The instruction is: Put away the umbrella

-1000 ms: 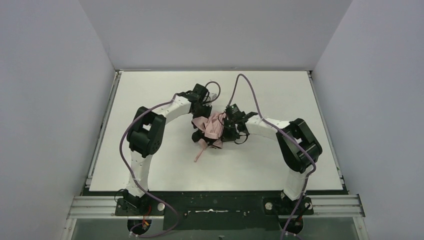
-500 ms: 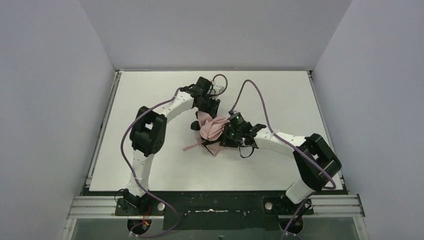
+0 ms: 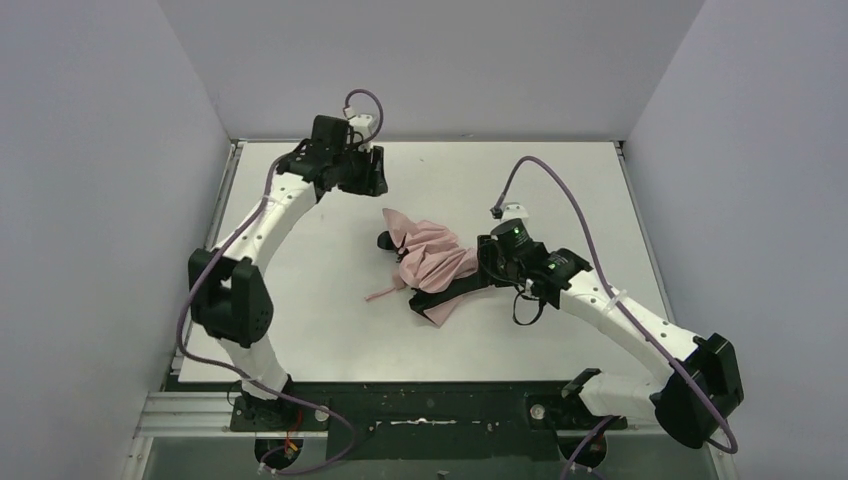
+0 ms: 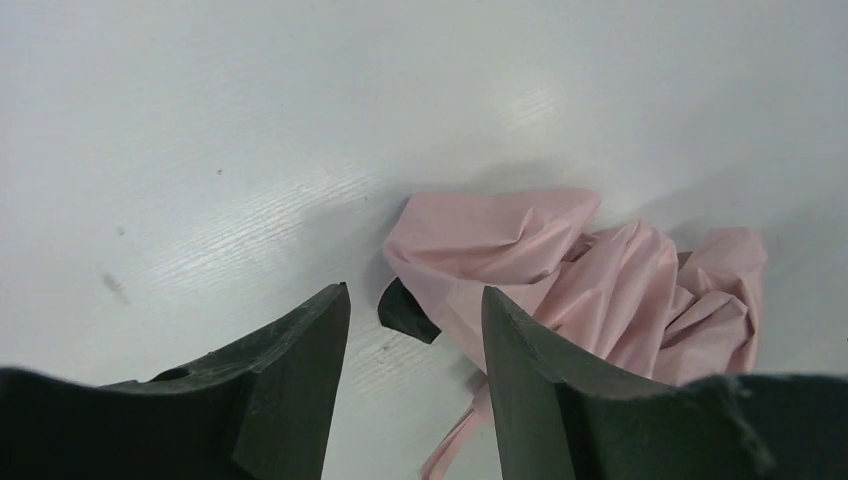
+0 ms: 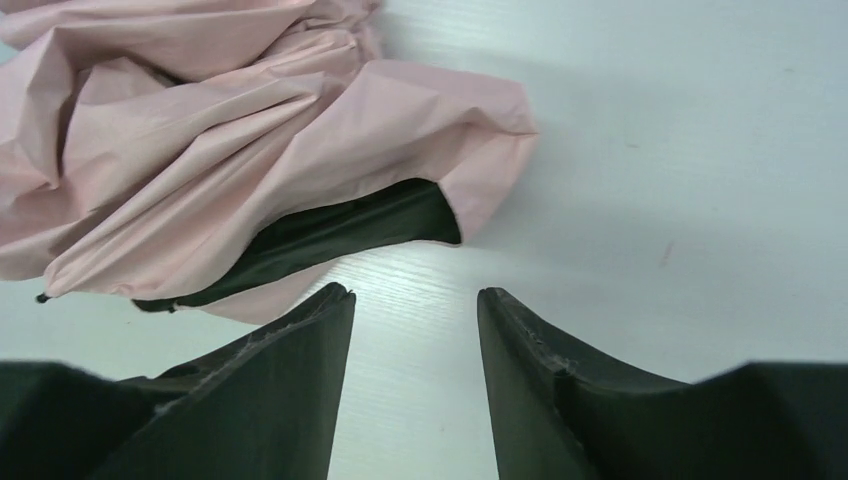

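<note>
From above, the umbrella point(image 3: 432, 262) lies in a crumpled pink heap on the white surface point(image 3: 570, 190), near its middle, with a thin strap point(image 3: 384, 293) trailing out from its left side. The left claw point(image 3: 372, 176) hangs well apart from it, up by the far-left part of the surface, touching nothing. The right claw point(image 3: 488, 262) sits just beside the heap's right edge, and from here you cannot tell whether it touches the fabric. Over to the left wrist: the two dark fingers point(image 4: 290, 380) stand apart with nothing between them, with bare surface, a small dark bit of the umbrella and some of its pink fabric and strap showing in the gap beyond; the pink folds spread ahead and off to the right. Now the right wrist: its fingers point(image 5: 260, 390) are spread too, empty, with white surface between them. The pink fabric fills the upper left of this view, a dark underside point(image 5: 330, 235) peeking out just past one fingertip.
</note>
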